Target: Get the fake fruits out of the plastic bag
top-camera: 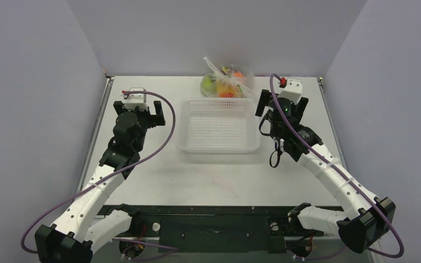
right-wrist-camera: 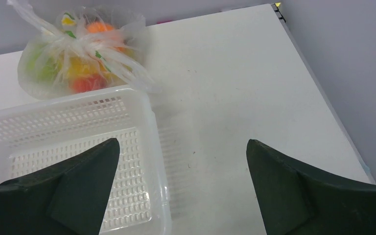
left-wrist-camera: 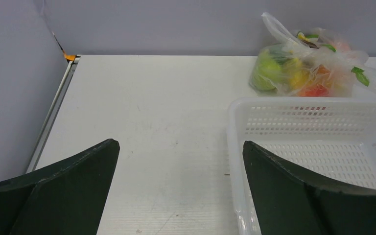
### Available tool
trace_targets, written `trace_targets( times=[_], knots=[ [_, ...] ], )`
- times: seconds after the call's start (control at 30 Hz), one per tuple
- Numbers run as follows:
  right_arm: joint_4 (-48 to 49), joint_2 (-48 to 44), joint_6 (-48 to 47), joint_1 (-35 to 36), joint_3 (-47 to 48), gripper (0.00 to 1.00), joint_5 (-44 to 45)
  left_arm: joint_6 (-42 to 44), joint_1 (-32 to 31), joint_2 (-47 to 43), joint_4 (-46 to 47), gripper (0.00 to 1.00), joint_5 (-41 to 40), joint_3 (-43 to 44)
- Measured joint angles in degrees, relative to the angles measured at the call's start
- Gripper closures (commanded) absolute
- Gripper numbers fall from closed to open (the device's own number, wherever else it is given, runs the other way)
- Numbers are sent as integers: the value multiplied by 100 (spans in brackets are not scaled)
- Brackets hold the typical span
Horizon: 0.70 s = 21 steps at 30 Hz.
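The plastic bag [top-camera: 226, 81] lies at the far edge of the table [top-camera: 208, 181], against the far wall of the white basket [top-camera: 219, 147]. The fake fruits [right-wrist-camera: 81, 73] are all inside it and its neck appears knotted. The jaws of the left arm [top-camera: 129, 129] and right arm [top-camera: 285, 118] stand wide and hold nothing, one on each side of the basket. A one-sided pull on the thin film probably drags the whole bag instead of opening it. A hard pull may tear it and send round fruits rolling off the table. A low reach may shove the basket.
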Motion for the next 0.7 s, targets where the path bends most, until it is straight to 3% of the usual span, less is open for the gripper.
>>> trace_targets(
  times=[0.3, 0.47, 0.7],
  knots=[
    [-136, 361, 223, 0, 308, 2, -175, 83, -66, 92, 201, 1, -26, 2],
    [-317, 850, 483, 0, 660, 2, -367, 83, -68, 555, 201, 21, 28, 74],
    [-833, 1840, 822, 0, 1655, 2, -557, 70, -76, 1268, -9, 12, 564, 354]
  ],
)
